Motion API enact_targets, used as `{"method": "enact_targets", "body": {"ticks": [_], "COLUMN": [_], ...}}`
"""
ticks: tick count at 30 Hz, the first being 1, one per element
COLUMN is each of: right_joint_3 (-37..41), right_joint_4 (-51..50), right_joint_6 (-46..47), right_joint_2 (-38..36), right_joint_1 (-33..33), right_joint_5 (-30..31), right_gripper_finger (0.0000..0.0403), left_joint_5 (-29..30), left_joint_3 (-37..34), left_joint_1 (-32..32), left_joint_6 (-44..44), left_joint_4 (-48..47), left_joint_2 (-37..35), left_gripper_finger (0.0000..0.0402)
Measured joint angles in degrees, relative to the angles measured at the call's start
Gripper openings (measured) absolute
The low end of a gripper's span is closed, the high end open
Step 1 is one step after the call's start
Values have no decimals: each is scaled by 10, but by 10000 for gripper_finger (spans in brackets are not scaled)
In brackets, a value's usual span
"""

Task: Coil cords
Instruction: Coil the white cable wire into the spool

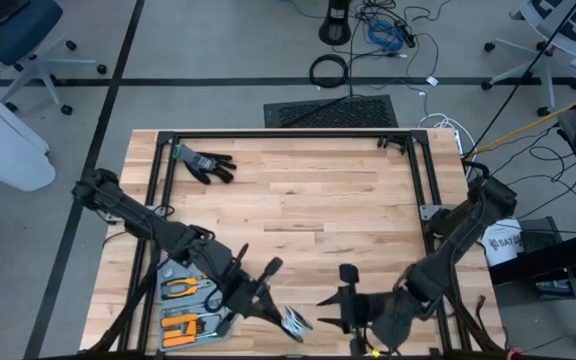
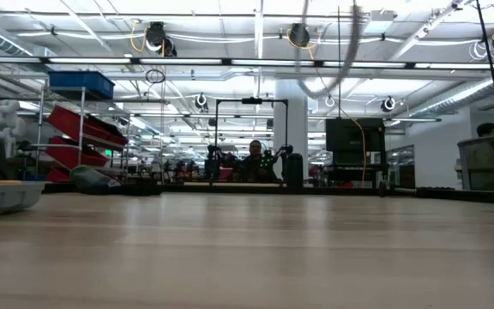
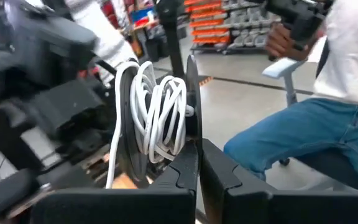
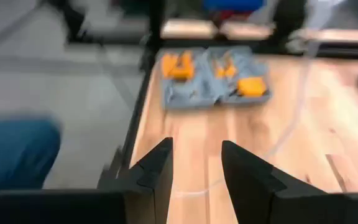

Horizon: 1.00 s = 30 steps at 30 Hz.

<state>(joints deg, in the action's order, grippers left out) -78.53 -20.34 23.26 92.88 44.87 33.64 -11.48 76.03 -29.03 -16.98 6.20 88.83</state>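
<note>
Item: white cord (image 3: pixel 157 112), light, limp, slippery, wound on a black spool near the table's (image 1: pixel 298 200) front edge. My left claw (image 3: pixel 197 168) clamps its rim; right claw (image 4: pixel 194 168) parted, empty.

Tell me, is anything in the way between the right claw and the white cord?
Nothing visible is. The left gripper is shut on the coiled white cord at the table's near edge. The right gripper stands open beside it, with only bare wooden table between them.

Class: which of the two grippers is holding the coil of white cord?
The left gripper: its fingers are shut on the coiled white cord. The right gripper is open and empty.
</note>
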Motion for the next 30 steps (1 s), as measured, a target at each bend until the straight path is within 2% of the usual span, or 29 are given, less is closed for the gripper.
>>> {"method": "enact_targets", "body": {"ticks": [3, 5, 9, 12, 17, 21, 25, 30], "right_joint_3": [75, 121, 169, 166, 144, 137, 135, 135], "right_joint_4": [168, 295, 532, 637, 727, 728, 728, 724], "right_joint_6": [24, -3, -106, -190, -295, -298, -274, -267], "right_joint_2": [18, 50, 131, 185, 236, 243, 242, 242], "right_joint_1": [21, 27, 29, 21, 3, -12, -22, -25], "right_joint_5": [109, 172, 251, 283, 333, 358, 359, 358], "right_gripper_finger": [125, 125, 127, 137, 177, 203, 204, 182], "left_joint_5": [20, 29, 51, 59, 60, 60, 60, 60], "left_joint_3": [0, 0, 0, 0, 0, 0, 0, 0], "left_joint_1": [-3, -3, -2, -2, -2, -4, -6, -8], "left_joint_6": [6, 2, 6, 17, 31, 32, 32, 32], "left_joint_4": [-21, -36, -50, -55, -52, -50, -48, -40], "left_joint_2": [-13, -20, -26, -26, -26, -26, -26, -26], "left_gripper_finger": [6, 6, 6, 6, 6, 6, 6, 6]}}
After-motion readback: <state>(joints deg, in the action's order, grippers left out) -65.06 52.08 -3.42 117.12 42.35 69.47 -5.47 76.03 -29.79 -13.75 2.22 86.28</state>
